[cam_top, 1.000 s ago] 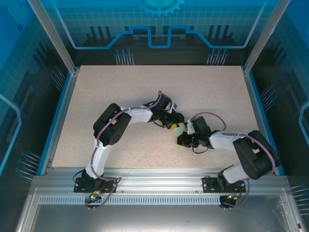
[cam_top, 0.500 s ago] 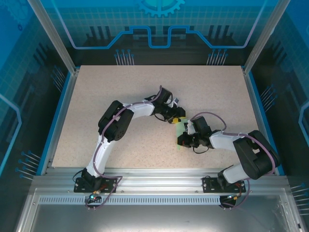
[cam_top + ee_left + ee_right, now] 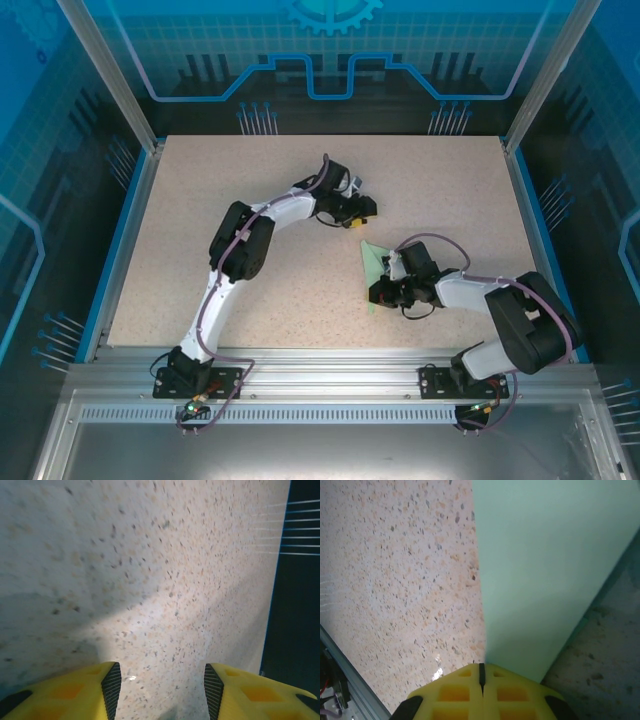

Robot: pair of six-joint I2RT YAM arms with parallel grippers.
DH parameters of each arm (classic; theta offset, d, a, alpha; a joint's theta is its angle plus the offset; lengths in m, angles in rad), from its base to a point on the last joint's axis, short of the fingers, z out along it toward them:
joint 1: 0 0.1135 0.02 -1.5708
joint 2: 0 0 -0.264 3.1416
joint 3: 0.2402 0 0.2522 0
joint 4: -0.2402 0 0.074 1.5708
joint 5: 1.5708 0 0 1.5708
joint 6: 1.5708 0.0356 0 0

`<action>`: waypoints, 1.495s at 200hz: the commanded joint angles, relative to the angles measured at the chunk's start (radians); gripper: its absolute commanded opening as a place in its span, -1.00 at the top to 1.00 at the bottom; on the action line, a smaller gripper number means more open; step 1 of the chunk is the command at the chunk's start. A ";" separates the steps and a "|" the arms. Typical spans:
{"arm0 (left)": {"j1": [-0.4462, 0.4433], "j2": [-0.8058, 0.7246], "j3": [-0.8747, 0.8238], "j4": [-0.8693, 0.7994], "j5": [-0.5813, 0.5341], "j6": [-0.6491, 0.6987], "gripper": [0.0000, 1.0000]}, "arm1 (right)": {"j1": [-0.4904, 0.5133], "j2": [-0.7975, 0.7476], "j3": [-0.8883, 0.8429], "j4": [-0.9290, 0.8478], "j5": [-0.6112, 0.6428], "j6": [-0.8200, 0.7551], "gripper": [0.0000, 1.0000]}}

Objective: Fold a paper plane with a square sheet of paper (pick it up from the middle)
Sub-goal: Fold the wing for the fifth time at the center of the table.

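Just 3 o'clock of the table (image 3: 200, 190) middle: folded paper (image 3: 374, 262), long axis about 12 to 6 o'clock in the top view, sharper corner toward 6. Probably very light and limp, easy to crease, so best held at a folded edge near its middle. Pinched at one edge by the clenched right gripper (image 3: 481, 669); left gripper (image 3: 162, 686) at 11 o'clock from it, parted and empty.

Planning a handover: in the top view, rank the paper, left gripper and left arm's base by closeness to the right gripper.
1. paper, clamped in the right gripper.
2. left gripper, farther up the table.
3. left arm's base, near-left edge.
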 commanded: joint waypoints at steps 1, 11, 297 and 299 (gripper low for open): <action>0.005 -0.057 0.013 -0.071 -0.031 0.038 -0.04 | -0.015 0.009 -0.007 -0.180 -0.017 -0.064 0.97; 0.006 -0.108 -0.018 -0.073 -0.044 0.041 -0.04 | -0.013 0.017 0.011 -0.184 -0.053 -0.092 0.97; -0.154 -0.591 -0.742 0.181 -0.221 -0.114 0.20 | 0.133 -0.086 0.113 -0.251 0.168 -0.002 0.74; -0.154 -0.591 -0.743 0.182 -0.220 -0.115 0.20 | 0.125 -0.087 0.109 -0.250 0.165 -0.003 0.74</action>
